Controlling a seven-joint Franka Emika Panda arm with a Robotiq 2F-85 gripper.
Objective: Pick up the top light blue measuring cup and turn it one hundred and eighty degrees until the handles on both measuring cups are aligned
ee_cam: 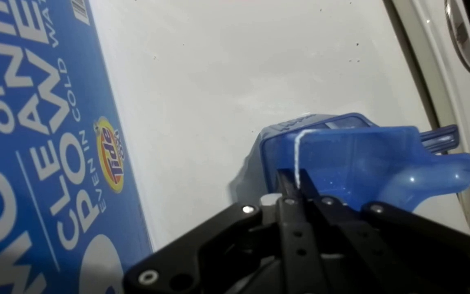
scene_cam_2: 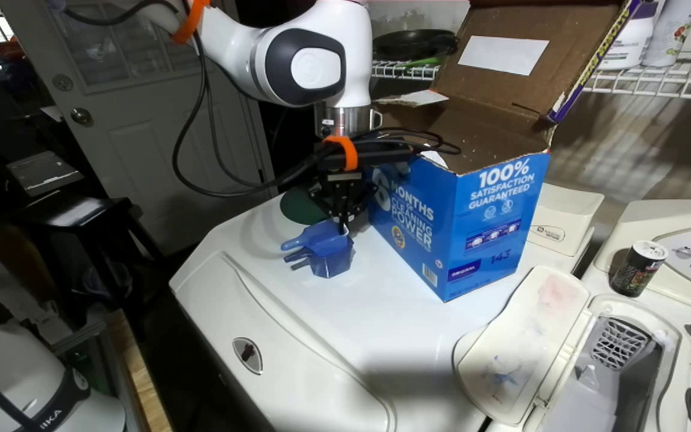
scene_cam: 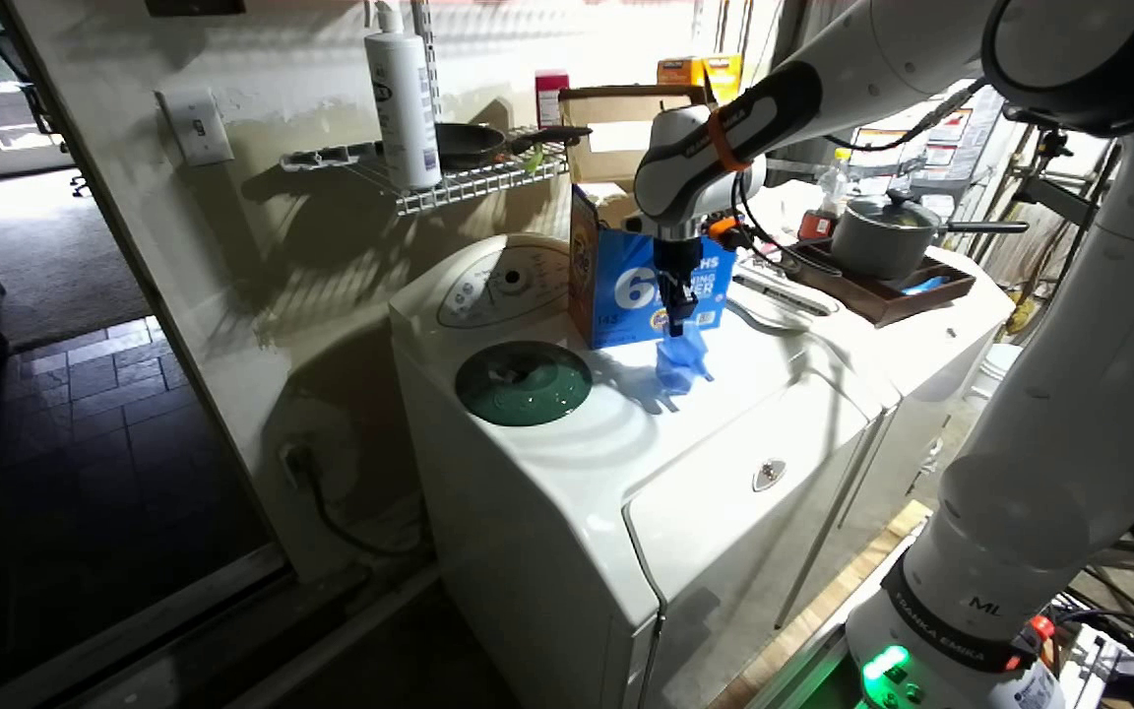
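Closest to the wrist cam was my gripper (ee_cam: pixel 296 183), fingers (ee_cam: pixel 286 185) pinching one wall of the top light blue measuring cup (ee_cam: pixel 361 159), its long axis running off from my grip toward the front of the white appliance (ee_cam: pixel 202 73), top handle (ee_cam: pixel 451 171) at the far end. It sat over the lower cup (scene_cam_2: pixel 332 264) (nested? couldn't tell), lower handle (ee_cam: pixel 441 139) just beside its own, so I figured only a tiny twist remained.

My gripper (ee_cam: pixel 295 178) is black, the cups (scene_cam_2: pixel 329 249) below it blue, and the box (scene_cam_2: pixel 456 207) beside it blue with white letters (scene_cam_2: pixel 410 235).
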